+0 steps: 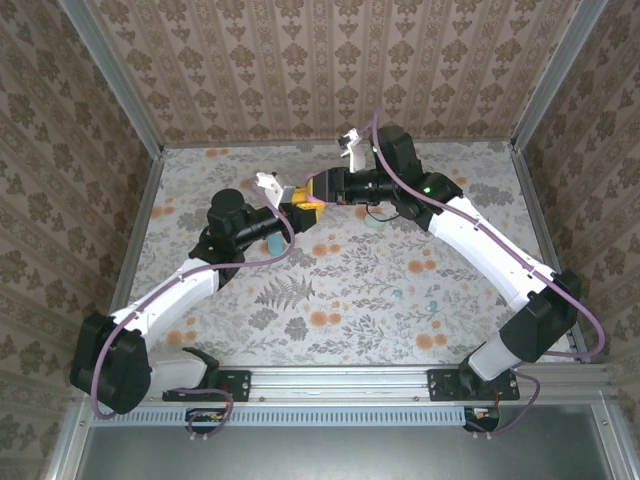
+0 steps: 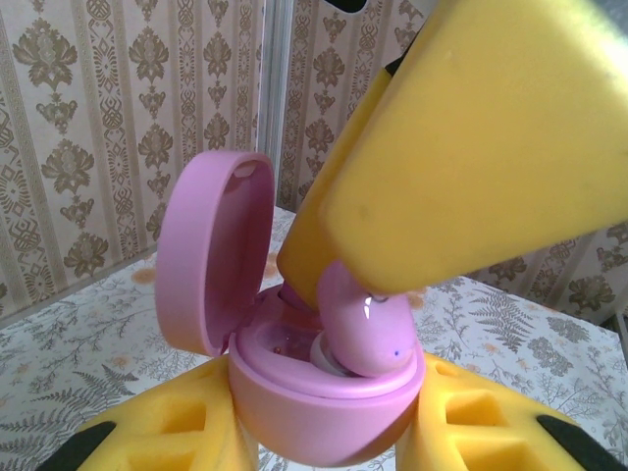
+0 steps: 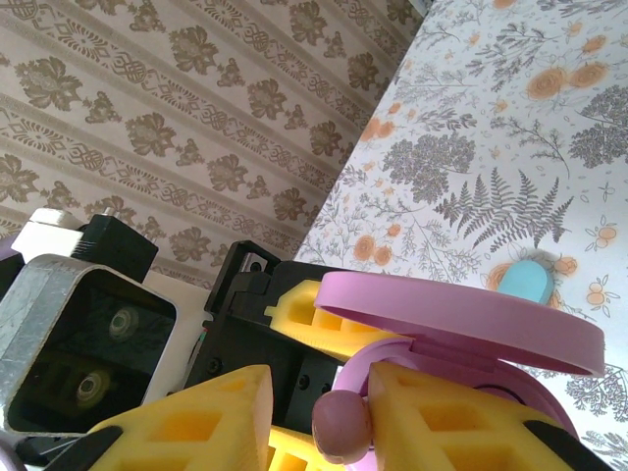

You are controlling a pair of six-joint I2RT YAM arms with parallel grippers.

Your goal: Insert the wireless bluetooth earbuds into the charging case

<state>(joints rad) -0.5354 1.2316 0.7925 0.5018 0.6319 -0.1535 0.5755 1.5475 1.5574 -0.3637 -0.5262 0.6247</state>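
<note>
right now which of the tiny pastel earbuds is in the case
The pink plastic earbud: it sits in the open pink charging case held by the left gripper. The two bluish earbuds lie loose on the table.

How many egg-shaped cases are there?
3: pink case, open, in the left gripper; light blue case on the table beside the left arm; mint case by the right arm. Arms may hide more.

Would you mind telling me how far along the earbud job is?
Done: the pink case is open, held by the left gripper. In hand: the right gripper is seating a pink earbud in it. Left: small pastel pieces on the table, likely more earbuds.
</note>
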